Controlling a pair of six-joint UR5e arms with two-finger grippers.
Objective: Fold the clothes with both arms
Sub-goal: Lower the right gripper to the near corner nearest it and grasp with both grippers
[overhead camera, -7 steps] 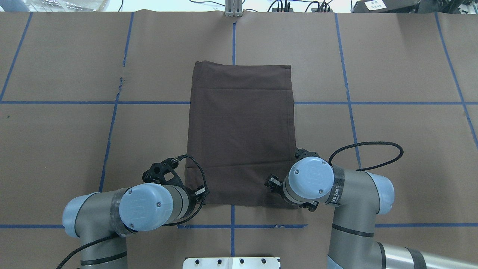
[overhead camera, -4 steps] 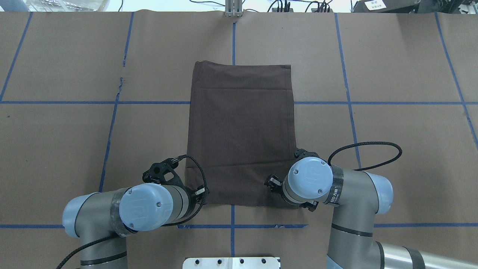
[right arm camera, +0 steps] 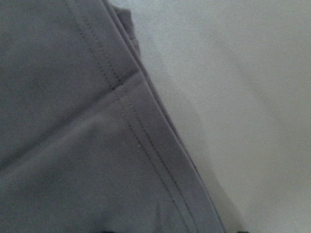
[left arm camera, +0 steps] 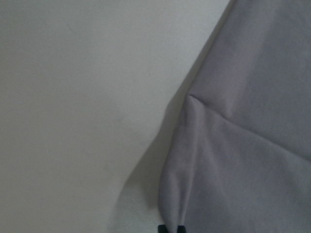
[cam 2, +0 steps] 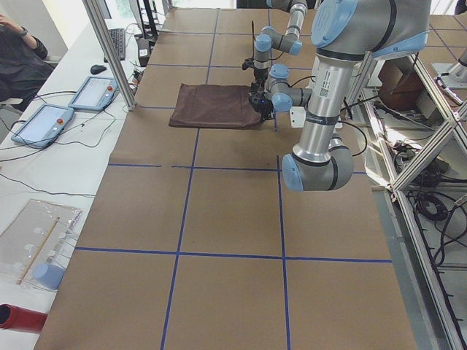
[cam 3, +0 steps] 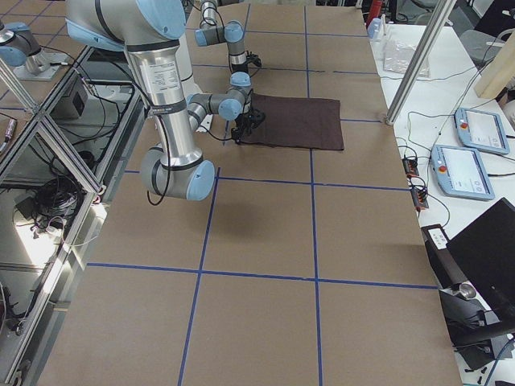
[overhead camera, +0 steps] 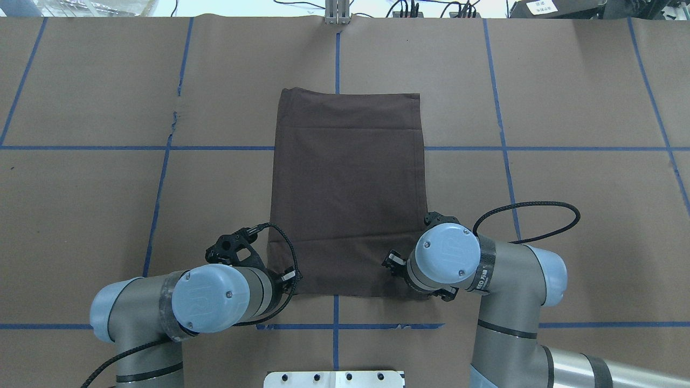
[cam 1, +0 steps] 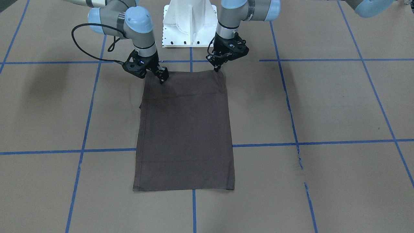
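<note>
The dark brown T-shirt (cam 1: 184,129) lies flat on the table as a folded rectangle, also in the overhead view (overhead camera: 347,188). No collar, logo or labels show. My left gripper (cam 1: 217,68) is at its near corner on my left. In the left wrist view its fingertips (left arm camera: 171,228) are closed on a raised ridge of the fabric (left arm camera: 233,155). My right gripper (cam 1: 161,79) is low over the other near corner. In the right wrist view the stitched hem (right arm camera: 141,141) runs between its tips, which stand wide apart at the bottom edge.
The white pedestal base (overhead camera: 334,379) stands just behind the shirt's near edge. Blue tape lines (overhead camera: 501,148) cross the brown table cover. A black cable loop (overhead camera: 539,213) hangs off the right arm. Tablets (cam 2: 44,124) lie on the side table beyond the far edge.
The right gripper has just begun to close. The left arm and the shirt have not visibly moved.
</note>
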